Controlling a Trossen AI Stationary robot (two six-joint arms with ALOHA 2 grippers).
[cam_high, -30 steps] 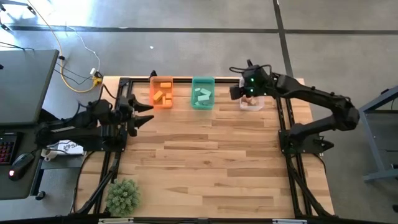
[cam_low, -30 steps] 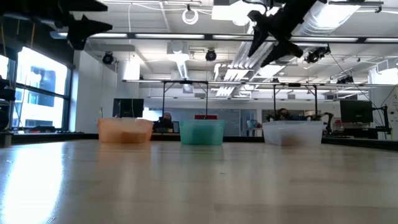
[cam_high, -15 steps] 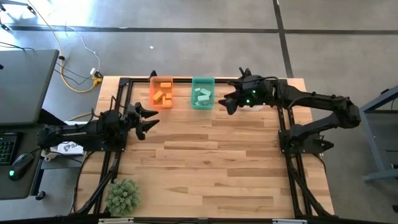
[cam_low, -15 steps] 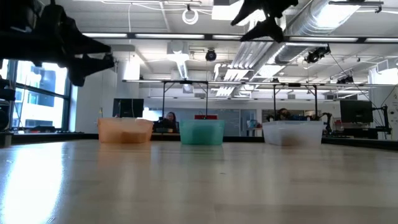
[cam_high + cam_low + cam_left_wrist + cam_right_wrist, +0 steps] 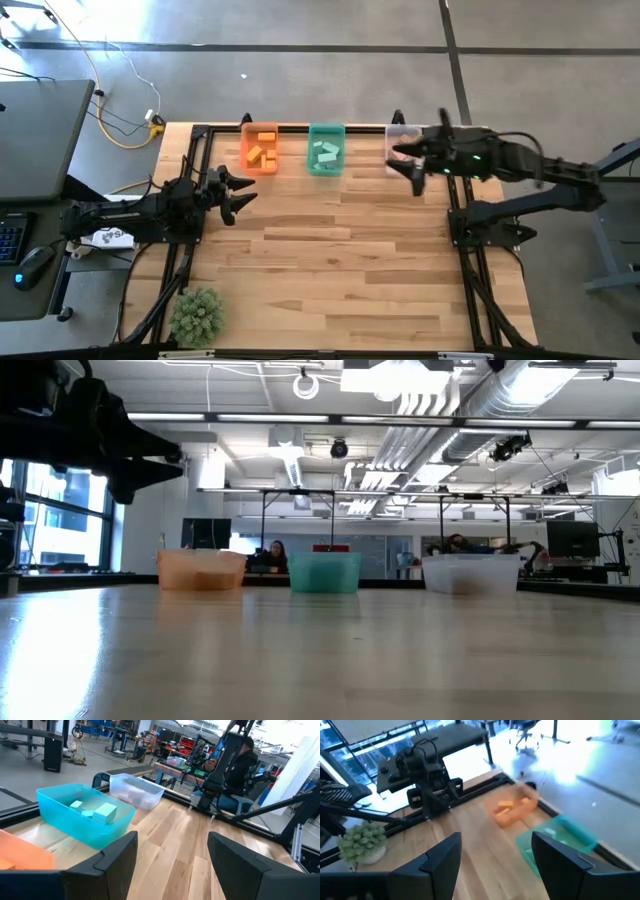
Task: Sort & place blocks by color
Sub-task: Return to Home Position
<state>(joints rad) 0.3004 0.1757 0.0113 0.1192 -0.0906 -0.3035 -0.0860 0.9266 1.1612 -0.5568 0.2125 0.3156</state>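
Orange blocks (image 5: 261, 150) lie in the orange bin (image 5: 247, 160). Teal blocks (image 5: 95, 811) lie in the teal bin (image 5: 326, 168). Both bins stand at the table's far edge beside a clear bin (image 5: 136, 790), whose contents I cannot make out. My left gripper (image 5: 243, 198) hovers open and level at the table's left side, pointing toward the bins, with nothing between its fingers. My right gripper (image 5: 406, 168) hangs open and empty, high over the clear bin's near side, and partly hides that bin (image 5: 398, 134) in the high view. In the low view the bins (image 5: 325, 572) stand in a row.
A small potted plant (image 5: 197, 313) sits at the table's near left corner. Black frame rails (image 5: 462, 205) run along the left, right and far edges. A broad stretch of bare wood (image 5: 330, 260) lies in the middle. A person (image 5: 241, 764) sits beyond the table.
My left gripper has come down and slightly toward the near edge, then kept still. My right gripper has swung toward the teal bin, then drawn back over the clear bin's near side while rising and rolling, and is now above the low view's top.
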